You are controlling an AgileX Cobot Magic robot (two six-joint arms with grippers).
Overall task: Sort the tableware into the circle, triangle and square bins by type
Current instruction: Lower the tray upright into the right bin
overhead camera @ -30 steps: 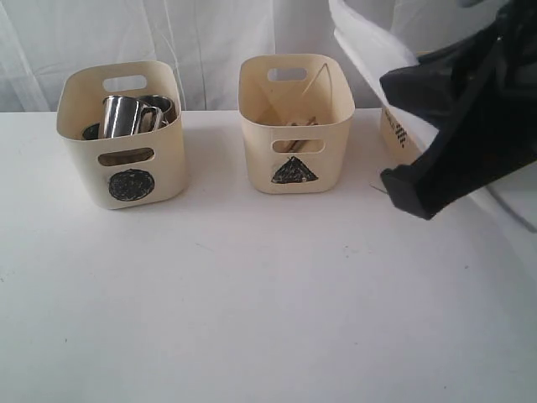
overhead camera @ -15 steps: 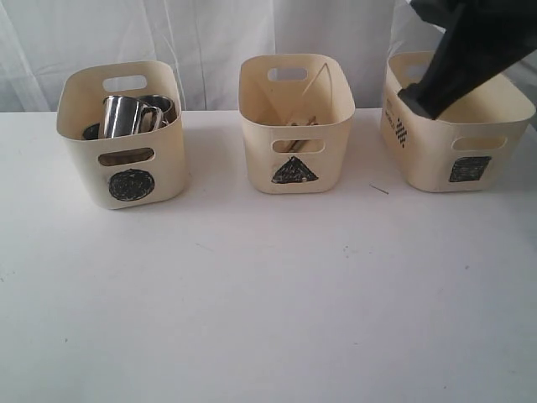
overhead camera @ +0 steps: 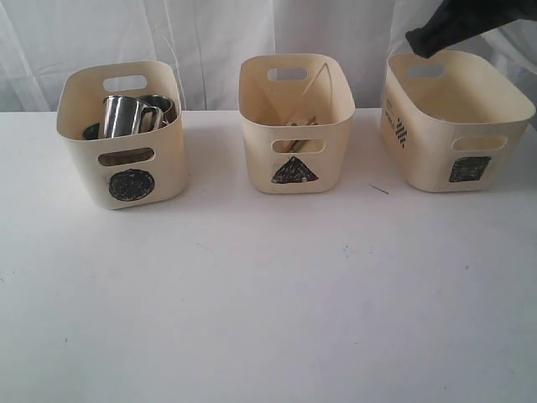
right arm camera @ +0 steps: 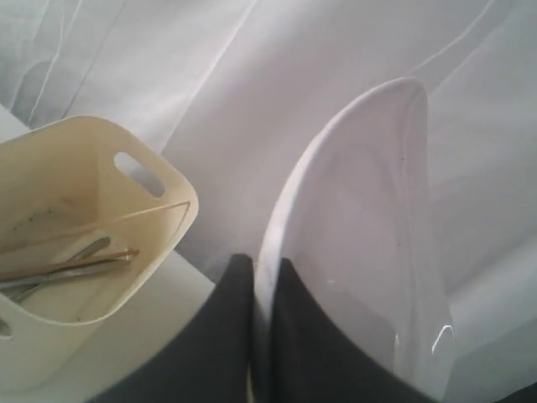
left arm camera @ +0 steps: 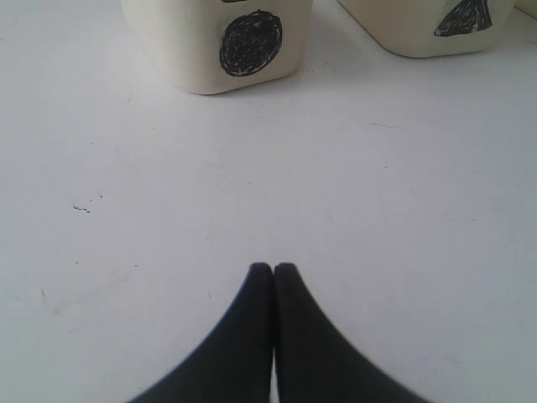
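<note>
Above the square bin [overhead camera: 436, 164], near its back rim, the right hand [right arm camera: 265, 267] is clamped on the plate's [right arm camera: 361, 252] rim, one pad on each face. The plate stands on edge, not flat. In the exterior view it can't be picked out vs. the white curtain.

Likely step: set the plate down in the square bin. To do it well, centre it over the bin's opening first, then lower it well inside before letting go. A rim pinch on a slick plate can pivot, so go slow w/ no jerks, and lean it to a wall rather than drop it.

The left hand [left arm camera: 273, 269] is pressed together and holds nothing. It sits low over the counter [overhead camera: 268, 294], well apart from the square bin.

Materials:
- **Plate:** glossy, smooth and thin-lipped, w/ a shallow curve.
- **Bins:** matte cream plastic w/ rounded corners, slot handles and black scribbled marks.
- **Triangle bin [overhead camera: 260, 143]:** next to the square bin, w/ thin wooden chopsticks [right arm camera: 67, 267].
- **Circle bin [overhead camera: 84, 159]:** beyond that, w/ polished steel mugs [overhead camera: 124, 116].
</note>
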